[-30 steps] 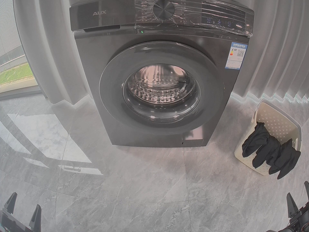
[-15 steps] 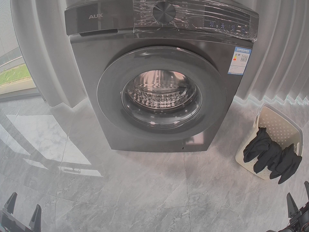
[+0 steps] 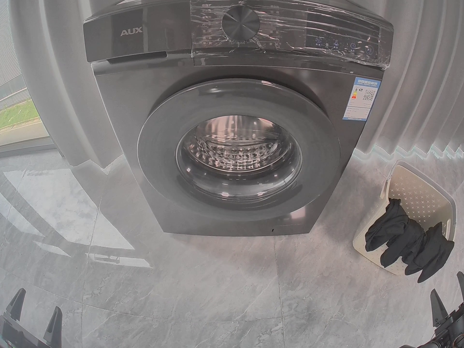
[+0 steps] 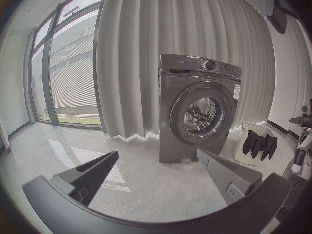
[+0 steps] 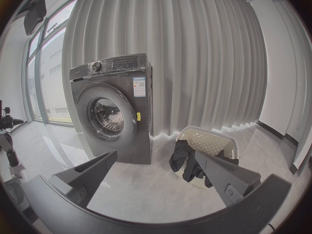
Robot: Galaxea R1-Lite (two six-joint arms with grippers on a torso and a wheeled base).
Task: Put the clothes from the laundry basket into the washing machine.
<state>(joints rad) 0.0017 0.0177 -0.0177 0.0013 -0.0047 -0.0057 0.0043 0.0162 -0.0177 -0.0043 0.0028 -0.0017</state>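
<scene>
A grey front-loading washing machine (image 3: 232,117) stands ahead with its round glass door (image 3: 239,153) shut; the steel drum shows through it. To its right a cream laundry basket (image 3: 420,194) sits on the floor with black clothes (image 3: 406,240) draped over its near rim. The washing machine (image 4: 198,108) and basket (image 4: 250,127) also appear in the left wrist view, and the basket (image 5: 211,140) with clothes (image 5: 183,158) in the right wrist view. My left gripper (image 4: 156,158) is open low at the near left, holding nothing. My right gripper (image 5: 154,158) is open at the near right, short of the basket.
Pleated white curtains (image 3: 425,64) hang behind the machine. A floor-to-ceiling window (image 4: 65,69) is on the left. Glossy grey tile floor (image 3: 193,286) lies open between me and the machine.
The whole head view has shifted: the washing machine looms larger and nearer, so the camera has moved toward it. Both grippers keep the same place in the view.
</scene>
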